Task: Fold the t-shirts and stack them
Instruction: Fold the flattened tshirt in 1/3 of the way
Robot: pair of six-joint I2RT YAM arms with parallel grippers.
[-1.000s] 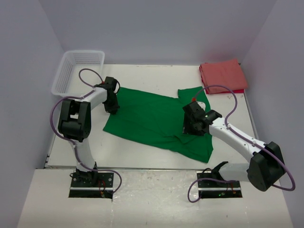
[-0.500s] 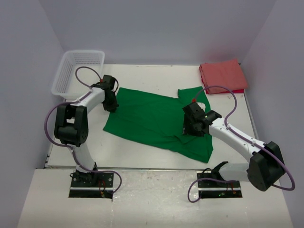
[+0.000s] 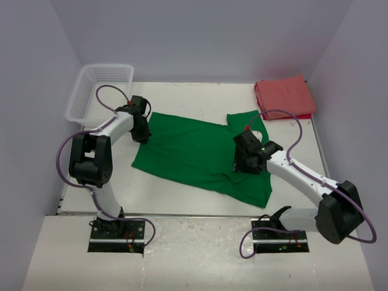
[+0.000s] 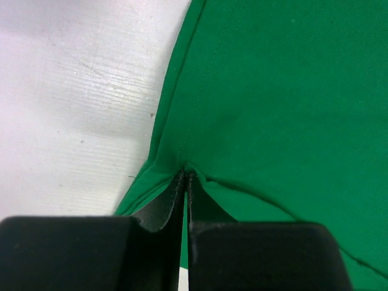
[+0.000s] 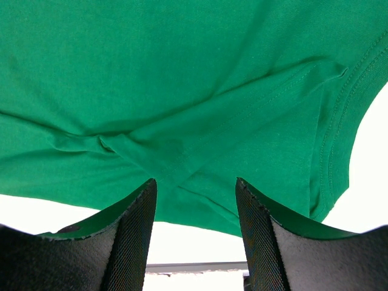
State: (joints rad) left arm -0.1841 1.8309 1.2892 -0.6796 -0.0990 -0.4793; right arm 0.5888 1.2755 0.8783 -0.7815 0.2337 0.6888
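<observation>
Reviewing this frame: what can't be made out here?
Left wrist view: how much green t-shirt the left gripper pinches, buried between its shut fingers.
Right wrist view: whether the right gripper touches the fold between its open fingers; angle unclear.
Top view: salmon-red t-shirt layer count, too small.

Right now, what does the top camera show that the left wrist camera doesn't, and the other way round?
Only the top camera: the basket, the folded red shirt in the far right corner, and the right gripper over the green shirt. Only the left wrist camera: the left gripper shut on a pinch of cloth by the shirt's edge seam. Both: the green shirt spread on the white table.
</observation>
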